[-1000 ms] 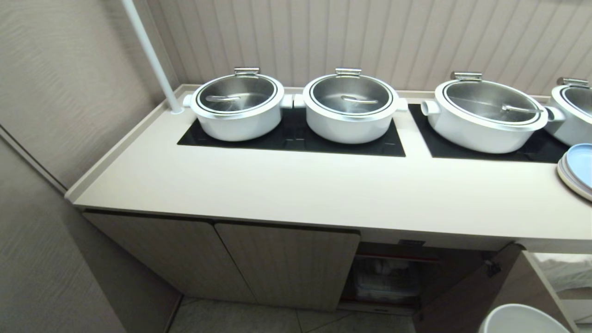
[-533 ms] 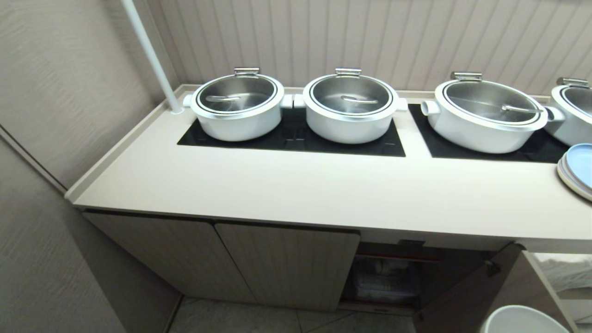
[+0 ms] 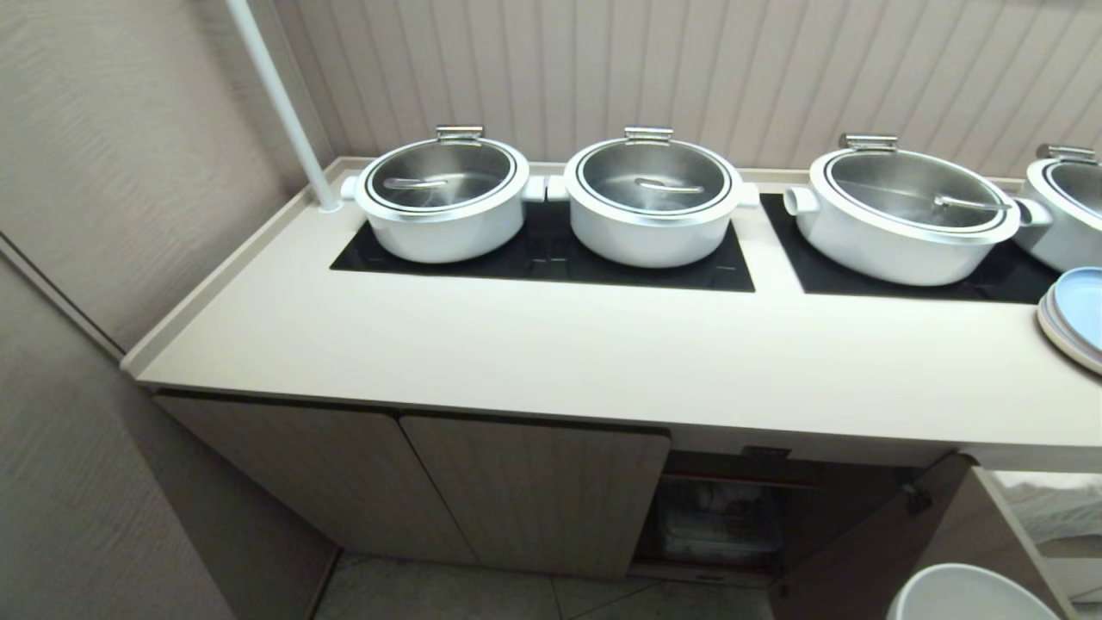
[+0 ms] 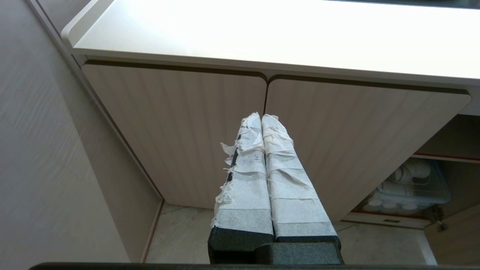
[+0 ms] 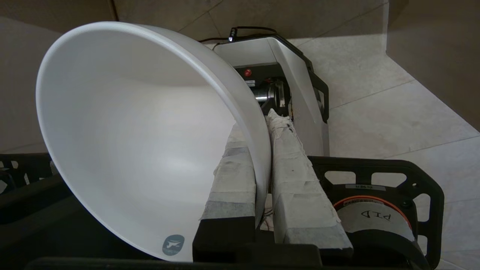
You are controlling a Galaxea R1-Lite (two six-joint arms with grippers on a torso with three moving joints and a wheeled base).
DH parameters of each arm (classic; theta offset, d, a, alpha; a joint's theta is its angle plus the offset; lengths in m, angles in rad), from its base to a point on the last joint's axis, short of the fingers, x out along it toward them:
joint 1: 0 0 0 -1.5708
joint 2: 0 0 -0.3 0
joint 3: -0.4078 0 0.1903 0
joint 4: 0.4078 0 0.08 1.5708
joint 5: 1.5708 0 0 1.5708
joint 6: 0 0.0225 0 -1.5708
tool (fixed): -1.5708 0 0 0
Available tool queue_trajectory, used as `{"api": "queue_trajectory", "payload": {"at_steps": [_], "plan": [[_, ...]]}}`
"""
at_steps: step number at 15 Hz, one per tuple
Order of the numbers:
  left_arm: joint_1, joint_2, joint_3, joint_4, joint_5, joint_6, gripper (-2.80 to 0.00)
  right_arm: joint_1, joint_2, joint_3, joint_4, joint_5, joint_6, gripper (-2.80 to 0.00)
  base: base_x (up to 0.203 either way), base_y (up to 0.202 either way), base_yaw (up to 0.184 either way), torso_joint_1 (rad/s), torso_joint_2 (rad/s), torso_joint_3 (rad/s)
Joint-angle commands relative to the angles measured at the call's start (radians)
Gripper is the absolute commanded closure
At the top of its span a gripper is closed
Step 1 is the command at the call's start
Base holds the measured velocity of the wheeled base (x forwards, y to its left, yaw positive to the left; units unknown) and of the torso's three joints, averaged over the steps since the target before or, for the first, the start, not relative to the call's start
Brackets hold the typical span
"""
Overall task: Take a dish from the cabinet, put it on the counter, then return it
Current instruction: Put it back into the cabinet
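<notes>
Dish (image 5: 142, 142): plain white round bowl, glossy, deep curved sides, a small grey mark printed near the rim on the inner wall. It is off the surface, held by its rim in the right gripper (image 5: 268, 123); one taped finger lies inside the wall, the other outside, both clamped on the rim. In the head view only the bowl's upper edge (image 3: 973, 594) shows, at the near right corner, lower than the surface (image 3: 551, 362) and in front of the cabinet (image 3: 534, 491). The right wrist view looks down past the bowl onto the tiled floor (image 5: 393, 112) and the robot's own base (image 5: 285, 75).

Counts: one dish in hand. Four white pots (image 3: 443, 202) with steel lids stand along the far side of the surface on two black glass panels (image 3: 551, 258); the fourth pot is cut by the right edge. A stack of plates (image 3: 1076, 319), pale blue on top, sits at the far right. Two cabinet doors are shut; a third, at the right, stands open onto a red-edged shelf with a clear bin of white crockery (image 4: 408, 183).

Left gripper (image 4: 261, 117): low before the two shut doors, its taped fingers pressed together, holding nothing.
</notes>
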Motion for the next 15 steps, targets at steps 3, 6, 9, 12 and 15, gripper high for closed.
{"api": "queue_trajectory", "payload": {"at_steps": [3,6,9,12,15], "plan": [[0.0,0.0,0.0,0.0,0.0,-0.001,0.0,0.003,0.014,-0.025,0.008,0.001,0.004,0.0,0.0,0.0,0.0,0.0,0.0,0.0],[0.0,0.0,0.0,0.0,0.0,-0.001,0.0,0.003,0.005,-0.027,0.01,0.002,0.003,0.0,0.0,0.0,0.0,0.0,0.0,0.0],[0.0,0.0,0.001,0.0,0.0,-0.001,0.0,0.004,0.001,-0.02,0.016,0.001,0.003,0.0,0.0,0.0,0.0,0.0,0.0,0.0],[0.0,0.0,0.001,0.0,0.0,-0.001,0.0,0.005,0.007,-0.024,0.017,0.0,0.003,0.0,0.0,0.0,0.0,0.0,0.0,0.0],[0.0,0.0,0.0,0.0,0.0,-0.001,0.0,0.005,0.009,-0.023,0.016,0.001,0.003,0.0,0.0,0.0,0.0,0.0,0.0,0.0]]}}
